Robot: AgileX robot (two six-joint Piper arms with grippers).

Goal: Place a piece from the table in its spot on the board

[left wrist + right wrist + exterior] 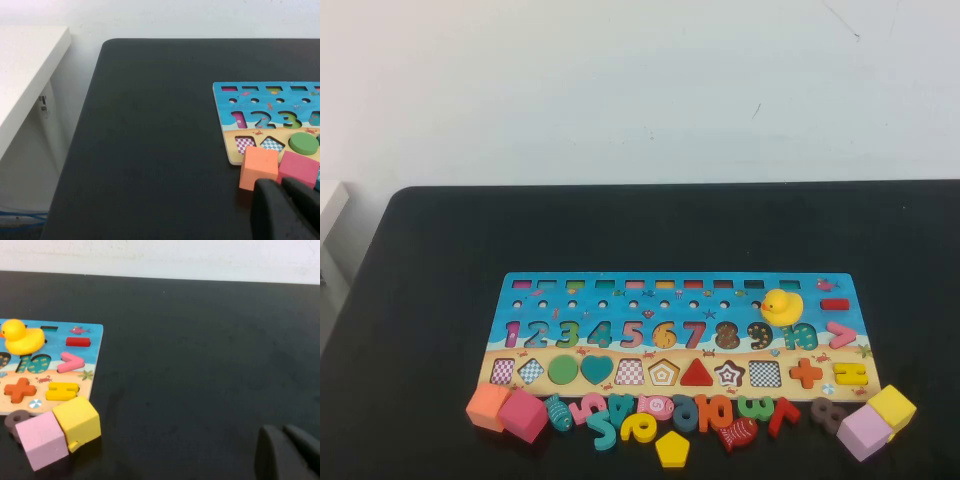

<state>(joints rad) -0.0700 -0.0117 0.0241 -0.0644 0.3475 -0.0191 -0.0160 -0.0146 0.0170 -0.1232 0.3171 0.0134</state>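
My left claw (286, 210) is pressed together above the table (440, 260), near the orange cube (258, 168). The yellow pentagon (672, 449) lies just below the board (675, 335), its recess (663, 373) unfilled. My right claw (287, 452) hangs beyond the board's right end; state: cannot tell.

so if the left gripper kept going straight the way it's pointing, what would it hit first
Likely the far table top or the wall, passing over the orange cube, just ahead of the left gripper at the board's near corner, with the pink cube beside it; depth is unclear.

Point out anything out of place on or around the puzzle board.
A yellow rubber duck sits on the board, over the number 10. The yellow pentagon lies on the table, its recess empty. Both end effectors are parked at the table's near side.
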